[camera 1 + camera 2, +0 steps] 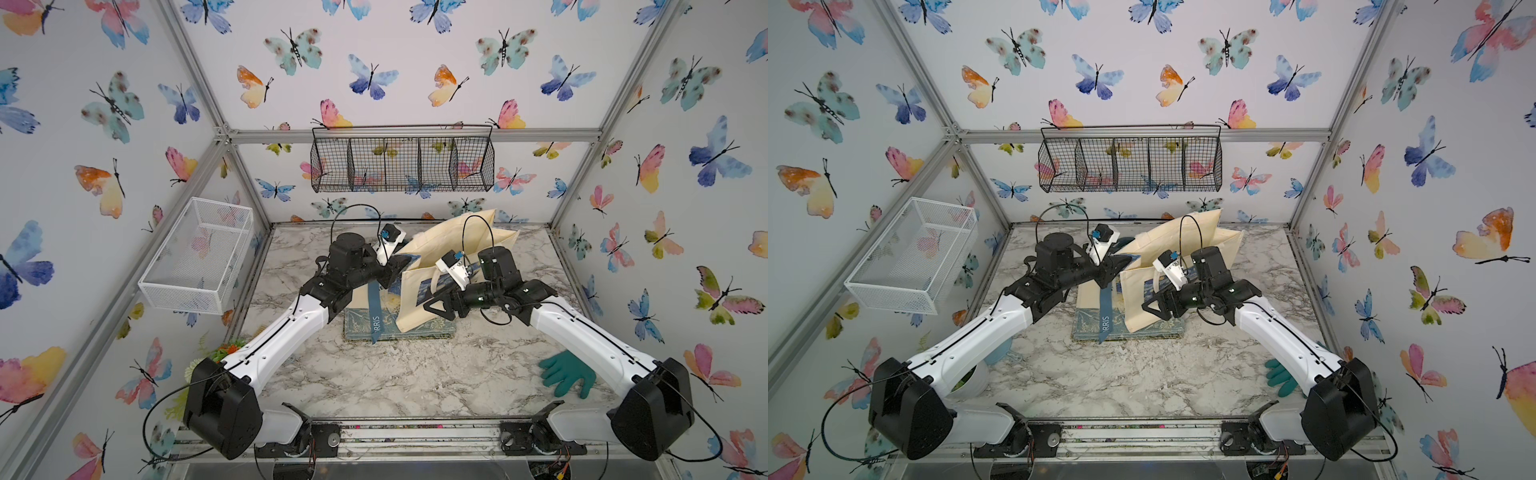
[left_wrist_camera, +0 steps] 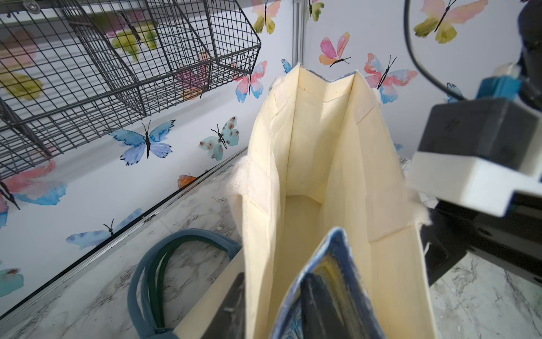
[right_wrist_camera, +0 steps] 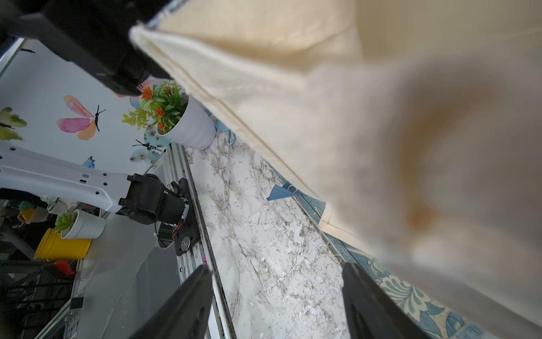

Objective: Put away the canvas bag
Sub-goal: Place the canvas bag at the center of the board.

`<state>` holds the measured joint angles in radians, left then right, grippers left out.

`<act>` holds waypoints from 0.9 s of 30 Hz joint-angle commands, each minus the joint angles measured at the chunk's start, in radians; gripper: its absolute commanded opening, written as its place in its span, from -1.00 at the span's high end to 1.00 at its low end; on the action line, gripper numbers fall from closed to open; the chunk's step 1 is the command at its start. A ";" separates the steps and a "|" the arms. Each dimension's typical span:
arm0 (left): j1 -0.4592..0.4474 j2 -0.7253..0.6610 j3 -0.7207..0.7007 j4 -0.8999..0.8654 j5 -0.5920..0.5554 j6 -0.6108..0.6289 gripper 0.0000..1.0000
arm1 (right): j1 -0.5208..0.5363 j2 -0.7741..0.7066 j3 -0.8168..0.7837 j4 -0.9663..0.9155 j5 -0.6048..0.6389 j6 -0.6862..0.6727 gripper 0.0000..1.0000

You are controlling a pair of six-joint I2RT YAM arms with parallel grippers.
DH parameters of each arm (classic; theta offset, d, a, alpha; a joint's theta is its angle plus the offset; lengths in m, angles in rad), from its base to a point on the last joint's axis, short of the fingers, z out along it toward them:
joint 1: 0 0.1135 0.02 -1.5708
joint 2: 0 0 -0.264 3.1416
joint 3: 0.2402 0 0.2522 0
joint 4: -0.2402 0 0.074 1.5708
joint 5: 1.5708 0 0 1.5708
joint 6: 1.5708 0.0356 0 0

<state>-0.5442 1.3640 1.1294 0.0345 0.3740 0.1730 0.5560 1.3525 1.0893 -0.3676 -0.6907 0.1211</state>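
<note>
The cream canvas bag point(image 1: 453, 237) point(image 1: 1183, 237) with a blue print stands open-mouthed near the middle of the marble table point(image 1: 395, 382). My left gripper point(image 1: 397, 266) point(image 2: 275, 276) is at its rim with jaws apart. One finger point(image 2: 234, 305) is outside the cream wall point(image 2: 311, 146). The other finger is inside, under a fold of blue printed cloth point(image 2: 337, 264). My right gripper point(image 1: 436, 307) point(image 3: 275, 265) is open just in front of the bag point(image 3: 293, 88), with only table between its fingers.
Under the bag lies a flat blue floral piece point(image 1: 415, 328) with a blue ribbon point(image 1: 375, 316) across it and blue handles point(image 2: 152, 278) behind. Black wire basket point(image 1: 403, 164) on the back wall, white wire basket point(image 1: 195, 257) on the left wall. Green glove point(image 1: 567, 374) front right; potted plant point(image 3: 181, 123) front left.
</note>
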 commanded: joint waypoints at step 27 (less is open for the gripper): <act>0.000 -0.222 -0.252 -0.019 0.301 -0.015 0.39 | 0.001 0.132 0.130 0.085 0.118 0.220 -0.48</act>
<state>-0.5426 1.1431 0.9195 0.0055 0.6170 0.1753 0.5564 1.4708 1.1778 -0.2985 -0.6048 0.3397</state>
